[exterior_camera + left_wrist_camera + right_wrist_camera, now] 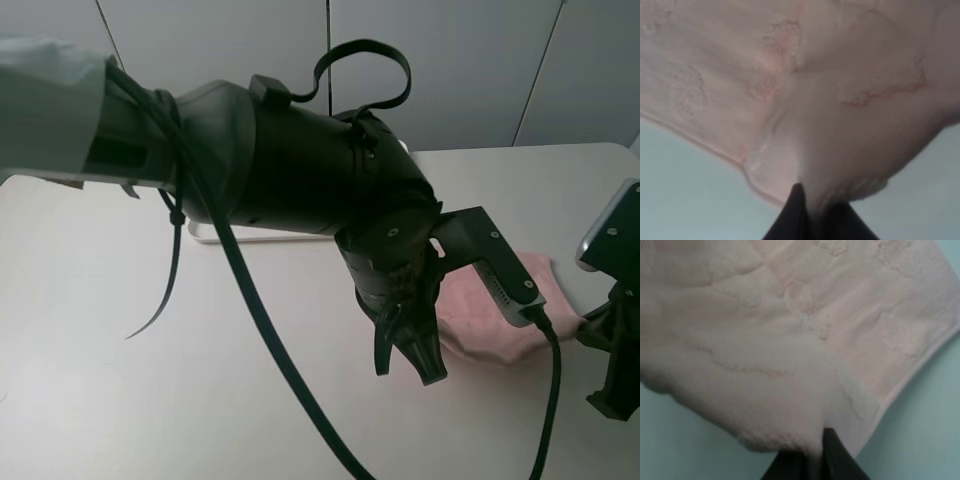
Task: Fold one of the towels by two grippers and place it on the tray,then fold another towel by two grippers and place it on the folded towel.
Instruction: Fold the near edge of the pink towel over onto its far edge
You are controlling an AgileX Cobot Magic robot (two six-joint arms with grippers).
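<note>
Near the right edge of the tabletop, about midway between its front and far edges: pink towel, rumpled, not lying flat.

Left gripper: fingers pressed together on a fold of the pink cloth, with a hem running just beside the pinch. Right gripper: likewise pinching the same towel, near a hemmed corner, and the cloth bunches over the tips. The pinched parts are raised off the surface.

Tray: toward the far edge, left of the towel and close to it. Only a strip of its near rim shows. The left arm covers the rest from the high camera.

Cream towel: not visible in any view. It could lie on the tray behind the arm, but I cannot confirm this.

Progress, my reading: work is on the second towel, at the grasp-and-fold stage. The fold is not completed, since the cloth is crumpled and shows no clean doubled edge. Left to do: finish the fold, carry the towel to the tray, and set it on the cream towel if that one is there.
</note>
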